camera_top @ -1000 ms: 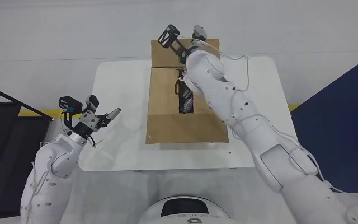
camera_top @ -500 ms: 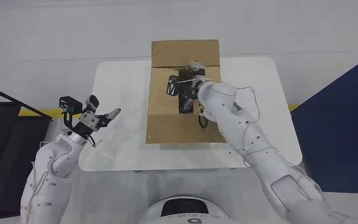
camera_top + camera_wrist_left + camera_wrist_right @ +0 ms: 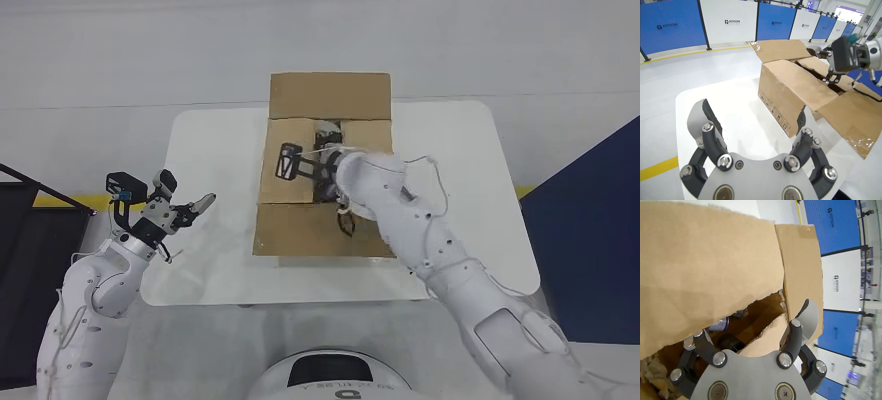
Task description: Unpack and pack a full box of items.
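A white table (image 3: 215,170) stands on a pale grey floor (image 3: 100,60) marked with a yellow line (image 3: 657,169). Blue and white partition panels (image 3: 672,24) stand behind.

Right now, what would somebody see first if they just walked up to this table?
A big cardboard box sits in the middle of the white table, its top flaps torn and partly open. The right gripper is at the gap between the flaps with its fingers open. The left gripper hangs open over the table's edge, well away from the box.
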### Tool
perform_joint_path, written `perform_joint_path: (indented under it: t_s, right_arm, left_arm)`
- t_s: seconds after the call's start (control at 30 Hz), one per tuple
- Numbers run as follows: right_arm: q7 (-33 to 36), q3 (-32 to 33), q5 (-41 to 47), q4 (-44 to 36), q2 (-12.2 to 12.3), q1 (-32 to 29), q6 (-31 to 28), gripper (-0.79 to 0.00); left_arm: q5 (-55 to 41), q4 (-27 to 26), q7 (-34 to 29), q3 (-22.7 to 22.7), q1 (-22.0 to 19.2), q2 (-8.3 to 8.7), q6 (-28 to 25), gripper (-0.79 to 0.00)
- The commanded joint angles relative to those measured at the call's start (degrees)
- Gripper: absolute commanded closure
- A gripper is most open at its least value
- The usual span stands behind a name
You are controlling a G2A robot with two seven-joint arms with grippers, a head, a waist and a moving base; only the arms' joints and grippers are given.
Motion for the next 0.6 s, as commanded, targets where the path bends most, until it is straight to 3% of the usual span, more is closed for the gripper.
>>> perform_joint_path:
  t_s: [0.0,0.13,0.3,0.57]
  right_arm:
    - [-0.57,1.89,5.57,-0.17,-0.07,0.14,-0.54,-0.785]
    - [-0.16,2.91,9.54,-1.52,-0.25,-0.12,0.50,-0.785]
    - [-0.22,-0.38,10.95,-2.85,-1.37,0.22,5.14,-0.785]
    - [0.17,-12.45,12.67,1.27,-6.03,6.06,14.34,-0.785]
  left_arm:
    - [0.00,0.00,0.00,0.00,0.00,0.00,0.00,-0.785]
    - [0.11,0.49,0.86,0.02,0.16,-0.01,0.74,-0.785]
    - [-0.22,2.59,3.55,-1.65,0.89,0.19,-0.71,-0.785]
    - [-1.33,7.46,8.36,-8.04,3.80,0.89,-5.41,-0.785]
